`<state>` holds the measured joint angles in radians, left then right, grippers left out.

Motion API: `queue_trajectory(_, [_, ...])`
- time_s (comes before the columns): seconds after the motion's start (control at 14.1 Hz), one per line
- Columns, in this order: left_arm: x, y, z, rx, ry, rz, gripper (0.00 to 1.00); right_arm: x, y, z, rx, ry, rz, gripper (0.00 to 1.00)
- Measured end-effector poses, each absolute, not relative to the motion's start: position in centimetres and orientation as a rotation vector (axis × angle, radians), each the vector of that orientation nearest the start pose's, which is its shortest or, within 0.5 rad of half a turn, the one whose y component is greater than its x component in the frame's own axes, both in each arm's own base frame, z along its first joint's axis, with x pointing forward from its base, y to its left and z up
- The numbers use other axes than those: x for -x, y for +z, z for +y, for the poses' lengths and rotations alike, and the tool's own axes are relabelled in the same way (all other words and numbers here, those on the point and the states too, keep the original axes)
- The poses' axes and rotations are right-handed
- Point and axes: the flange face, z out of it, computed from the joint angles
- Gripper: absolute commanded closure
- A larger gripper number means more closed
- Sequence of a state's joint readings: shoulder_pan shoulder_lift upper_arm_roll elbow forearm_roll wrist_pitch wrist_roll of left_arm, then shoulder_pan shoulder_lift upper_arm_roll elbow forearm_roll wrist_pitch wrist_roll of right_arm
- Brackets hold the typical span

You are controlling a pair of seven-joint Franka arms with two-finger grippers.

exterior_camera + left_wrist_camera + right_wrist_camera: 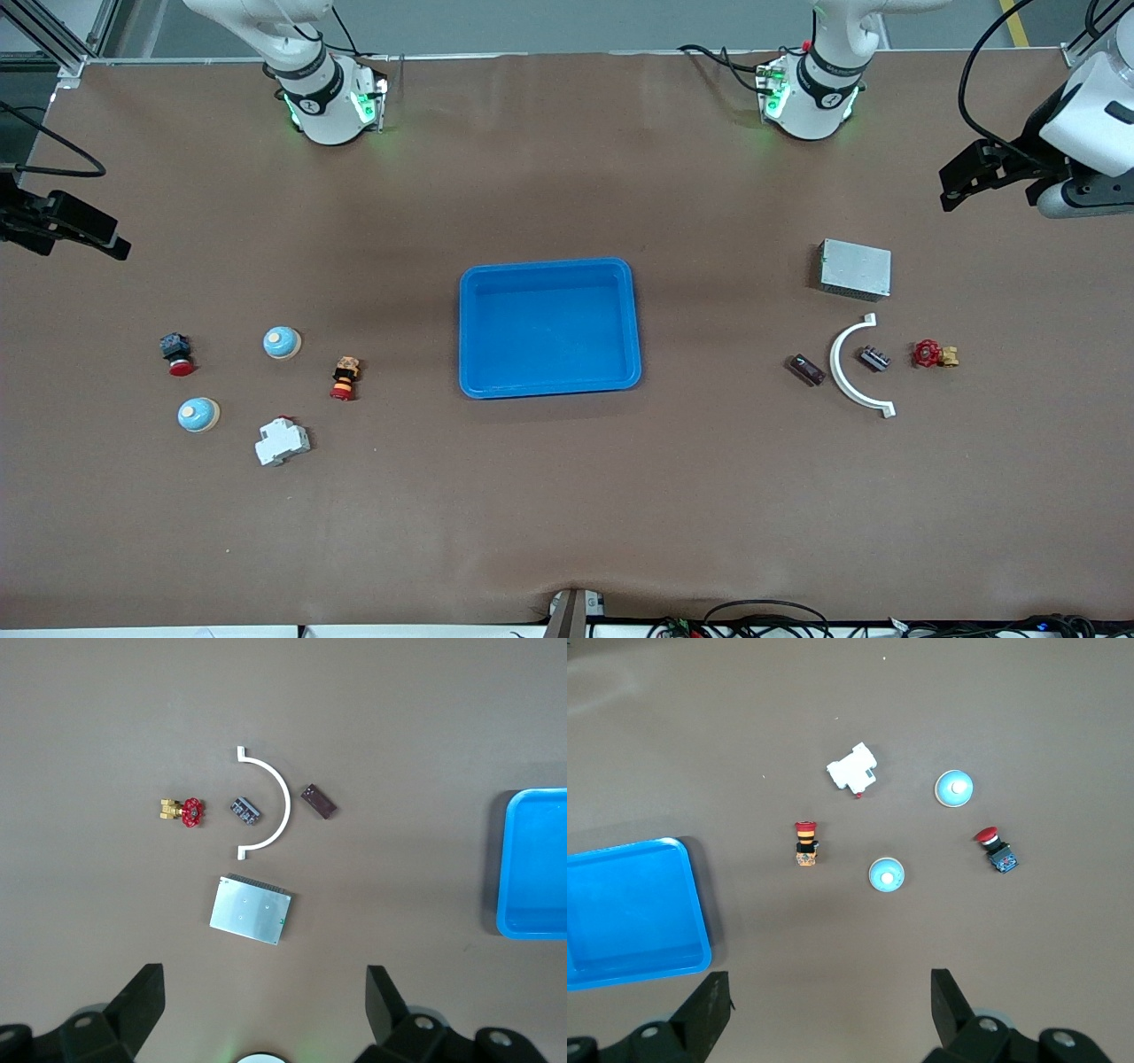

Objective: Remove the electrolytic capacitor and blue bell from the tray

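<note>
Two light-blue domed bells point(282, 342) point(198, 414) sit toward the right arm's end of the table, also seen as the bell point(887, 874) and the bell point(954, 788). A small dark-brown block that looks like the capacitor point(806, 369) point(320, 802) lies toward the left arm's end, beside a white arc point(858, 365). My left gripper point(970, 177) point(264, 979) hangs open and empty, high over the table beside a silver box point(252, 909). Over its own end of the table my right gripper point(80, 232) point(831, 983) hangs open and empty too.
A blue tray point(471, 354) sits mid-table. Near the bells are a red push button point(177, 353), a red-and-yellow button point(345, 377) and a white breaker point(282, 441). Near the capacitor are a dark striped part point(875, 358) and a red valve point(932, 354).
</note>
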<state>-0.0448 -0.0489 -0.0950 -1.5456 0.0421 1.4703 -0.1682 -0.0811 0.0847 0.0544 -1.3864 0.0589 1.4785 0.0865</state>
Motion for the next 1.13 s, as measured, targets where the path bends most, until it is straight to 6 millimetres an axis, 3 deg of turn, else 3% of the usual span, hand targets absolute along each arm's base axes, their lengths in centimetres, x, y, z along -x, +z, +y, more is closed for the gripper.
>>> queue_trajectory(0.35, [-52.43, 65.4, -6.96, 3.091, 0.031, -0.052, 0.0, -57.15, 65.5, -1.17, 3.097, -0.011, 0.084, 0.0])
queue_trajectory(1.13, [-52.45, 65.4, -6.81, 3.091, 0.031, -0.056, 0.0, -57.15, 65.5, -1.18, 3.098, -0.012, 0.079, 0.0])
